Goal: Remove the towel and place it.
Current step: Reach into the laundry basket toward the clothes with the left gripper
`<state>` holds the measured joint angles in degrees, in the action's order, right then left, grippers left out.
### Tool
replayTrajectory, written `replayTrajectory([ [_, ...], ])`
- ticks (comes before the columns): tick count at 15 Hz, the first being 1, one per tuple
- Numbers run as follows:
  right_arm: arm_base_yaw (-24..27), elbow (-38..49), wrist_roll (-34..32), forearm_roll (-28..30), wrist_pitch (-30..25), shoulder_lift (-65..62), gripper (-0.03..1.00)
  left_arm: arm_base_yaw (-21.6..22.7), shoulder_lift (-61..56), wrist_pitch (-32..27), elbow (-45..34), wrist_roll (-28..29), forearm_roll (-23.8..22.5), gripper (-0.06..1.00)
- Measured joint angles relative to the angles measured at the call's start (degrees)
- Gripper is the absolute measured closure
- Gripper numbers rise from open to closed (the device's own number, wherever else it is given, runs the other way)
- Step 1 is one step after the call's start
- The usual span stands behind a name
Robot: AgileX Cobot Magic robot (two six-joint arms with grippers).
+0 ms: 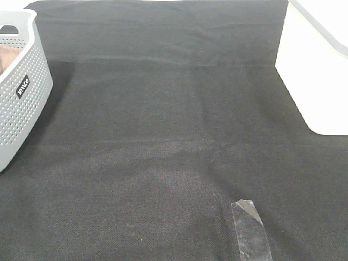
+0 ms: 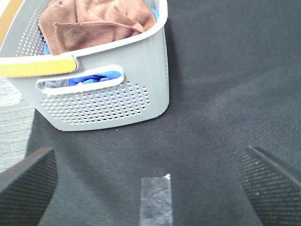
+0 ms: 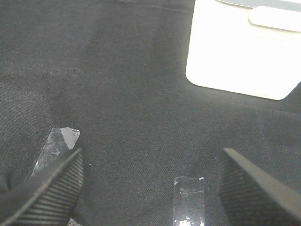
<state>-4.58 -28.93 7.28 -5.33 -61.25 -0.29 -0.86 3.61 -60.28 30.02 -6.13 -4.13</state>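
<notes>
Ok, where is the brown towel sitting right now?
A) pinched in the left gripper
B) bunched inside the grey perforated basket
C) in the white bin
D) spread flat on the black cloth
B: the left wrist view shows the towel bunched up in the grey basket, above a blue item, while the left gripper is open and empty over the cloth.

The bench (image 1: 163,136) is viewed steeply from high above, with the basket (image 1: 22,92) cut off at the left edge and the box (image 1: 321,70) at the right. The basket is seen from above and near by the left wrist camera, and the box from farther off by the right. The bench is shared by all three views.
</notes>
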Motion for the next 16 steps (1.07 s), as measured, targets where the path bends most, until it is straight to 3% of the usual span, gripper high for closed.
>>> replayTrajectory([
  [2, 0.00, 0.00, 0.00, 0.00, 0.00, 0.00, 0.21, 0.00, 8.48, -0.34, 5.61, -4.87, 0.00, -0.04],
  [7, 0.00, 0.00, 0.00, 0.00, 0.00, 0.00, 0.21, 0.00, 32.95, -0.40, 23.32, -24.69, -2.41, -0.04],
  [11, 0.00, 0.00, 0.00, 0.00, 0.00, 0.00, 0.21, 0.00, 51.28, -3.61, 34.21, -30.60, -6.53, -0.04],
  [16, 0.00, 0.00, 0.00, 0.00, 0.00, 0.00, 0.21, 0.00, 74.83, -5.21, 48.76, -34.49, -15.93, -0.04],
])
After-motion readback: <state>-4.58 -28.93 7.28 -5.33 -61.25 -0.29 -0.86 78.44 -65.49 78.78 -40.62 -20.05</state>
